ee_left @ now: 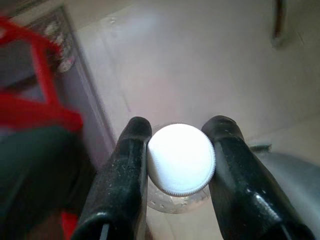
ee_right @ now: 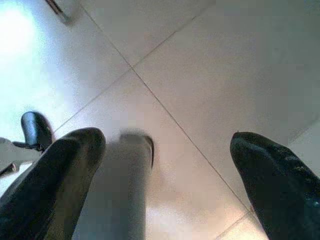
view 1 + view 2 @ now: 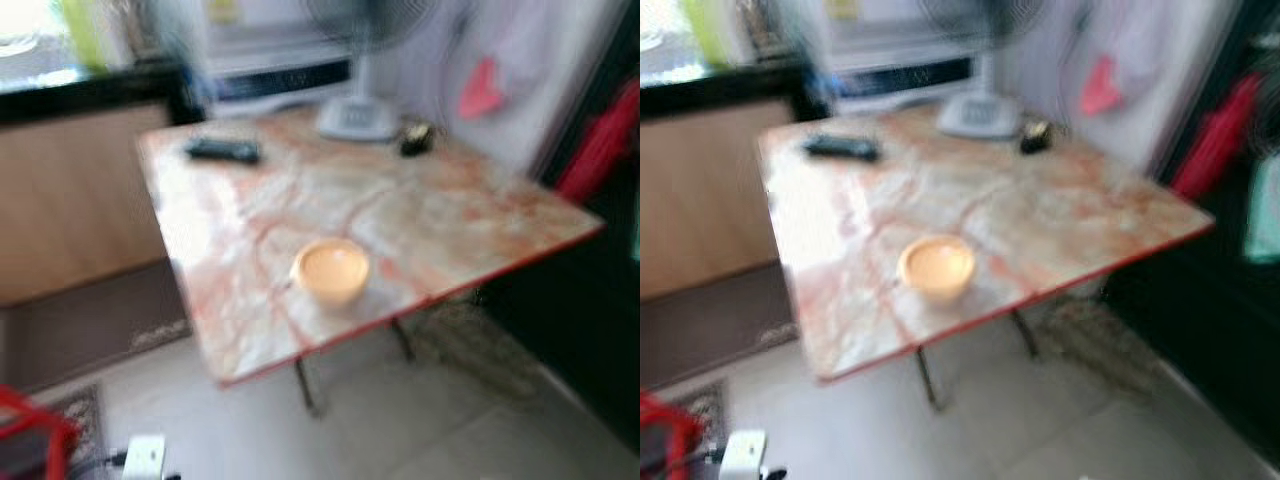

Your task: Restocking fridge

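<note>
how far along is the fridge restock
Early. In hand: the left end effector is shut on a white-capped bottle, carried over the floor. The right end effector is open. Left: a yellow bowl sits on the marble table; whether anything is stocked yet cannot be told.

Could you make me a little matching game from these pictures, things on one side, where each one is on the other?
Things:
1. round pale yellow bowl
2. flat black remote control
3. white ridged bottle cap
4. white fan base

Places:
A. between the left gripper fingers
B. near the front edge of the marble-patterned table
C. at the table's far edge
D. near the table's far left corner

Pairs: 1-B, 2-D, 3-A, 4-C
</note>
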### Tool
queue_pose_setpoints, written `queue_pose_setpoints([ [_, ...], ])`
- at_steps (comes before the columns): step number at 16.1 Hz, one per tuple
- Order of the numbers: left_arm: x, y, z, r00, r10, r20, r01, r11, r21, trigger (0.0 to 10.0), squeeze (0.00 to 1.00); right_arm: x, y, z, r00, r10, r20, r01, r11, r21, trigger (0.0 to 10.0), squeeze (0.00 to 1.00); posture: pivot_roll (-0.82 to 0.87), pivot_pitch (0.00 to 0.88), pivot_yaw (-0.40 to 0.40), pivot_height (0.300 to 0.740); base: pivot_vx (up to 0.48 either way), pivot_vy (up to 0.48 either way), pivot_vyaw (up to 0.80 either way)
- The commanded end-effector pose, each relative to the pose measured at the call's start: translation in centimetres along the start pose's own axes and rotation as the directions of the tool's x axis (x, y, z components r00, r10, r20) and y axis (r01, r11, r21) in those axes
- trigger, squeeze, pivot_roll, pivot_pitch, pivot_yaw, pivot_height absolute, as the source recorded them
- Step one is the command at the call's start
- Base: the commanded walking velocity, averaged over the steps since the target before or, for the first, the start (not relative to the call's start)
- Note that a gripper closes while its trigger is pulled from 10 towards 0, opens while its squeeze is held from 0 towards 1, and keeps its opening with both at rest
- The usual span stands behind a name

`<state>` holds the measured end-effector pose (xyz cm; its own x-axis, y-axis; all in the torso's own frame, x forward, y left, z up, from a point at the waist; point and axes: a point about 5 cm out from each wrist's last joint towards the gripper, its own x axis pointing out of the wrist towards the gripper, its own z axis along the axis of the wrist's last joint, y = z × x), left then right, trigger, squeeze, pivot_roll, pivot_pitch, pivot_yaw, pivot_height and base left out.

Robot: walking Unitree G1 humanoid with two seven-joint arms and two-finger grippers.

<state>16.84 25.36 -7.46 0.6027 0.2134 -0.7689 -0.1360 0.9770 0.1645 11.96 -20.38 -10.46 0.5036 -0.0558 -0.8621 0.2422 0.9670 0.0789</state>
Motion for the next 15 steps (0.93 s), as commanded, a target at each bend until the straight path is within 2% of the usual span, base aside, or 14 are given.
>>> queue_pose_setpoints([
  [1, 0.1, -0.2, 0.0, 1.000, 0.000, -0.028, 0.000, 1.000, -0.008, 10.0, 0.00, -0.1, 0.0, -0.6, 1.000, -0.015, -0.011, 0.016, 0.999, 0.033, 10.0, 0.00, 0.07, 0.000, -0.019, 0.740, -0.311, 0.000, 0.00],
  [4, 0.5, -0.7, 1.2, 1.000, -0.004, -0.017, 0.004, 1.000, -0.009, 10.0, 0.00, -0.1, 0.0, -0.5, 1.000, -0.018, -0.011, 0.018, 0.999, 0.042, 10.0, 0.00, 0.07, 0.000, -0.022, 0.740, -0.311, 0.000, 0.00],
  [6, 0.6, -1.9, 1.4, 1.000, -0.013, -0.017, 0.013, 1.000, -0.011, 10.0, 0.00, -0.1, 0.0, -0.5, 1.000, -0.015, -0.011, 0.016, 0.999, 0.043, 10.0, 0.00, 0.07, 0.000, -0.021, 0.740, -0.313, 0.000, 0.00],
  [9, 0.6, -2.1, 1.4, 1.000, -0.016, -0.020, 0.016, 1.000, -0.007, 10.0, 0.00, -0.1, 0.1, -0.5, 1.000, -0.015, -0.011, 0.016, 0.999, 0.044, 10.0, 0.00, 0.07, 0.000, -0.019, 0.740, -0.315, 0.000, 0.00],
  [12, 0.6, -2.7, 1.2, 0.999, -0.016, -0.045, 0.017, 1.000, 0.023, 10.0, 0.00, -0.1, 0.1, -0.4, 1.000, -0.017, -0.006, 0.017, 0.999, 0.047, 10.0, 0.00, 0.07, 0.000, -0.019, 0.740, 0.000, 0.000, 0.00],
  [15, 0.1, -2.6, -0.8, 0.998, -0.017, -0.068, 0.018, 1.000, 0.012, 10.0, 0.00, -0.1, 0.1, -0.5, 1.000, -0.022, -0.008, 0.022, 0.998, 0.055, 10.0, 0.00, 0.07, 0.000, -0.017, 0.740, 0.000, 0.000, 0.00],
])
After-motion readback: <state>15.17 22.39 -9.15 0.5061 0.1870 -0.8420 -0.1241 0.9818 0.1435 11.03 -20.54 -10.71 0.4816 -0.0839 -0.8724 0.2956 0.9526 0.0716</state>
